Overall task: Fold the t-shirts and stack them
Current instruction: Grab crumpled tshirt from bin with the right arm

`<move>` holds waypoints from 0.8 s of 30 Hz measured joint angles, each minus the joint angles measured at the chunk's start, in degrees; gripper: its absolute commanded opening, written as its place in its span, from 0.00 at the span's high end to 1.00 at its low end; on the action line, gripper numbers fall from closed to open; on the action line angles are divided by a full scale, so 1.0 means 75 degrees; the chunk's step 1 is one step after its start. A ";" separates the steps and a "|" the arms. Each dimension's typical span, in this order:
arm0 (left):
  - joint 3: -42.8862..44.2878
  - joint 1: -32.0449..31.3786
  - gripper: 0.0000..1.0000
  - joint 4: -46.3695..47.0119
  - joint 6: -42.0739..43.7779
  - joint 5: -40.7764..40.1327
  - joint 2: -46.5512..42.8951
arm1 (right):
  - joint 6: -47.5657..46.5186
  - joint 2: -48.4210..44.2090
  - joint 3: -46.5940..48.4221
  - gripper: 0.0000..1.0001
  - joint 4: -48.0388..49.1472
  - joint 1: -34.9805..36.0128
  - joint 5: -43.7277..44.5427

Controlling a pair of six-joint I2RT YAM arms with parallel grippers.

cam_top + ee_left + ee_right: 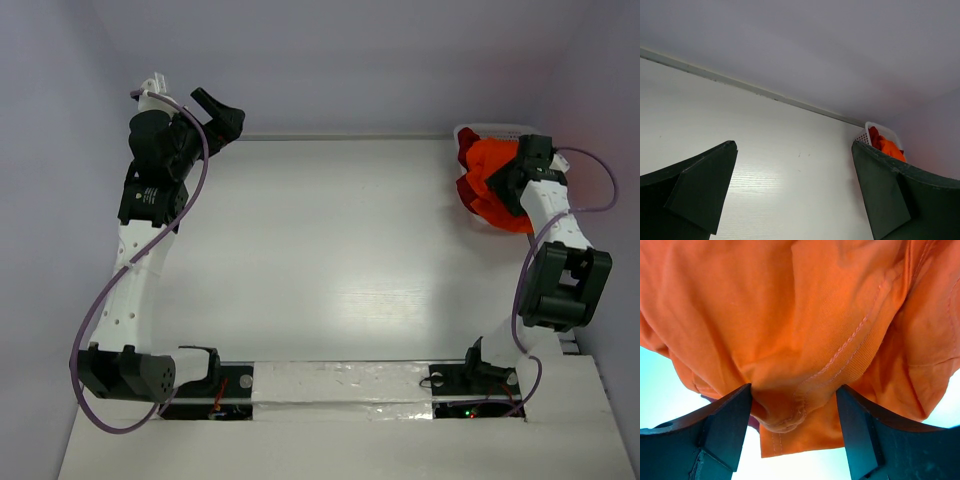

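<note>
A bright orange t-shirt (487,160) is heaped in the white lattice basket (492,127) at the table's far right corner, with darker red cloth (466,188) on its left side. My right gripper (508,178) is down in that heap. In the right wrist view its fingers (725,425) stand apart, one on each side of a bunched, stitched fold of the orange t-shirt (790,315), which fills the gap between them. My left gripper (225,113) hangs open and empty over the far left of the table. Its view shows the basket (864,135), orange cloth (892,149) and red cloth (873,136) far off.
The pale table (330,250) ends at a back wall seam just behind the basket. Both arm bases sit at the near edge, on a taped strip (340,385). A purple cable (100,300) loops beside the left arm.
</note>
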 measured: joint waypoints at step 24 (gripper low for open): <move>0.0300 -0.0006 0.01 -0.0213 0.0006 -0.0023 0.0000 | 0.0041 -0.0565 -0.0417 0.40 0.0137 0.0000 0.0012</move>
